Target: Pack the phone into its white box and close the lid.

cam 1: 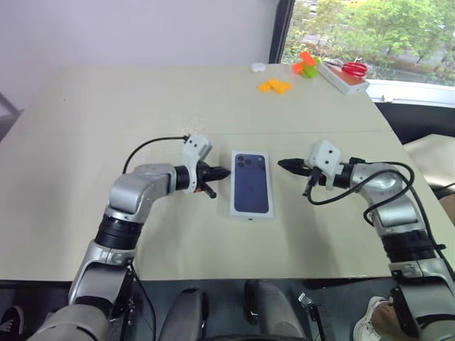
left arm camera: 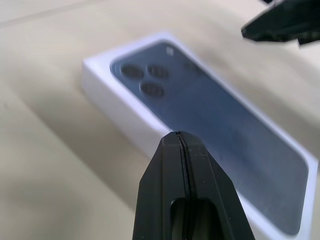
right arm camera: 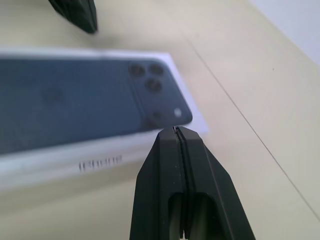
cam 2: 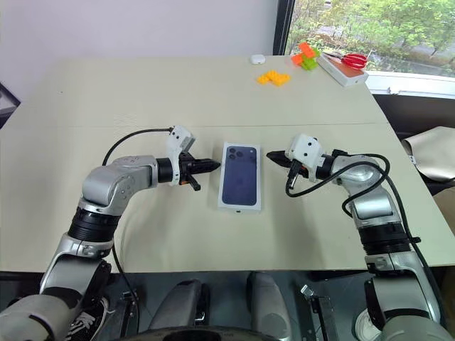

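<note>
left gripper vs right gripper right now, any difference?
The left gripper sits beside the closed white box on the robot's left and points right; the right gripper sits on the opposite side and points left. The left gripper's tip is nearer the box edge. Both are shut, empty, off the box, which shows the lid's phone picture.

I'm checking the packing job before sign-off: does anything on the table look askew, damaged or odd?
Nothing stands out. The lid sits flat and square on the table, printed face up. Both hands, left and right, are shut beside it, touching nothing.
</note>
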You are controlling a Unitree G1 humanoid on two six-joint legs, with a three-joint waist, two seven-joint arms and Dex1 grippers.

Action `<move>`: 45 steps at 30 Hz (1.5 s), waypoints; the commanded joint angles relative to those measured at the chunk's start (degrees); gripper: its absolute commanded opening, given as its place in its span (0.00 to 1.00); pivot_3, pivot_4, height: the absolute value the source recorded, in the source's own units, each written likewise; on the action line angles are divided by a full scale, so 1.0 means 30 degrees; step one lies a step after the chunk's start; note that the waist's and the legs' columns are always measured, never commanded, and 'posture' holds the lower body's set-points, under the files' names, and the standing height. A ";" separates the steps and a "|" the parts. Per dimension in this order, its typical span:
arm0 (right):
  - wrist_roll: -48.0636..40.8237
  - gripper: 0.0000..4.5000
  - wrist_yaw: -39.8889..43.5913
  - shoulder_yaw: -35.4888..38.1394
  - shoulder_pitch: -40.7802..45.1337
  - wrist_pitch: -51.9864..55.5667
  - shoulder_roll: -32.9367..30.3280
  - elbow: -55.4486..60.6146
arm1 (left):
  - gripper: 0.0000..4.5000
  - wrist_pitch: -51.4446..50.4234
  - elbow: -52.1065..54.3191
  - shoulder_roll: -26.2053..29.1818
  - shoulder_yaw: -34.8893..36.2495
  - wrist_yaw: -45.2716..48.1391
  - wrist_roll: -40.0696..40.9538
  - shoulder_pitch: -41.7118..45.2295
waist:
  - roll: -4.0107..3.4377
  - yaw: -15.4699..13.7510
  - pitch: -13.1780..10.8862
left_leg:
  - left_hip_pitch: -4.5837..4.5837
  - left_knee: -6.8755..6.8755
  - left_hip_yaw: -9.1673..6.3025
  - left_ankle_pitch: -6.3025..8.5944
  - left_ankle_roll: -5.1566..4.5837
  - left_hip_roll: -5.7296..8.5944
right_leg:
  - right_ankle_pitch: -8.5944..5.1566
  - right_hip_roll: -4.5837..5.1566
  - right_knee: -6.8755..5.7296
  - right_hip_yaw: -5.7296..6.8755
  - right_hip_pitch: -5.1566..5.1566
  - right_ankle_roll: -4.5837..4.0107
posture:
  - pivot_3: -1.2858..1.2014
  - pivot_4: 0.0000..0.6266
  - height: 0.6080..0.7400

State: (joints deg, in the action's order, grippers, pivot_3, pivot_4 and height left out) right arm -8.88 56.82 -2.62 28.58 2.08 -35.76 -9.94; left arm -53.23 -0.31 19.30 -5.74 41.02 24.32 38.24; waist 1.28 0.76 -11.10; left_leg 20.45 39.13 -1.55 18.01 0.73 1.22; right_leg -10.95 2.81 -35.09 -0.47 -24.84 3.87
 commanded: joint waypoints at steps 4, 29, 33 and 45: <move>0.1308 0.01 -0.1560 -0.1139 -0.0448 -0.0214 0.1070 0.0467 | 0.00 0.1304 -0.0591 -0.1459 -0.1508 -0.0932 -0.1081 -0.0251 | -0.0001 -0.0010 0.0001 | -0.0004 0.0000 0.0003 0.0000 0.0000 0.0005 | 0.0000 0.0002 0.0000 -0.0002 0.0003 0.0000 | 0.52 0.24 1.00; -0.2151 0.01 0.0199 -0.0973 -0.3511 0.3857 0.0747 0.5511 | 0.00 -0.0368 0.2646 0.1335 -0.1830 -0.0128 -0.0242 -0.2377 | -0.0011 0.0006 0.0007 | -0.0008 -0.0012 -0.0031 0.0005 -0.0007 -0.0022 | -0.0009 -0.0028 -0.0002 0.0006 0.0001 0.0009 | 0.52 0.24 1.00; -0.0609 0.01 -0.0379 -0.2000 -0.4027 0.2608 0.0898 0.5391 | 0.00 0.0857 0.2169 0.1349 -0.3214 -0.0310 -0.1346 -0.3294 | 0.0001 -0.0022 -0.0002 | -0.0012 -0.0011 -0.0002 0.0006 -0.0007 0.0003 | -0.0016 0.0002 0.0014 0.0003 0.0011 0.0010 | 0.52 0.24 1.00; -0.2472 0.01 -0.0236 -0.0458 -0.2216 0.3798 0.0865 0.4926 | 0.00 0.1441 0.1932 0.1077 -0.0481 0.0028 -0.0018 -0.1953 | 0.0006 0.0001 -0.0016 | 0.0005 0.0008 -0.0004 0.0005 -0.0007 -0.0002 | -0.0017 0.0000 0.0010 0.0008 0.0000 0.0002 | 0.52 0.24 1.00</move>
State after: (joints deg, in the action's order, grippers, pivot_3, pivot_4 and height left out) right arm -13.96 56.22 -6.74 20.45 13.21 -33.05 4.07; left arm -50.50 4.06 22.33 -9.97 40.32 22.81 30.78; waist 1.30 0.76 -11.15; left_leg 20.45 39.15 -1.56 18.02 0.70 1.21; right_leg -11.00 2.81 -35.06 -0.44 -24.83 3.88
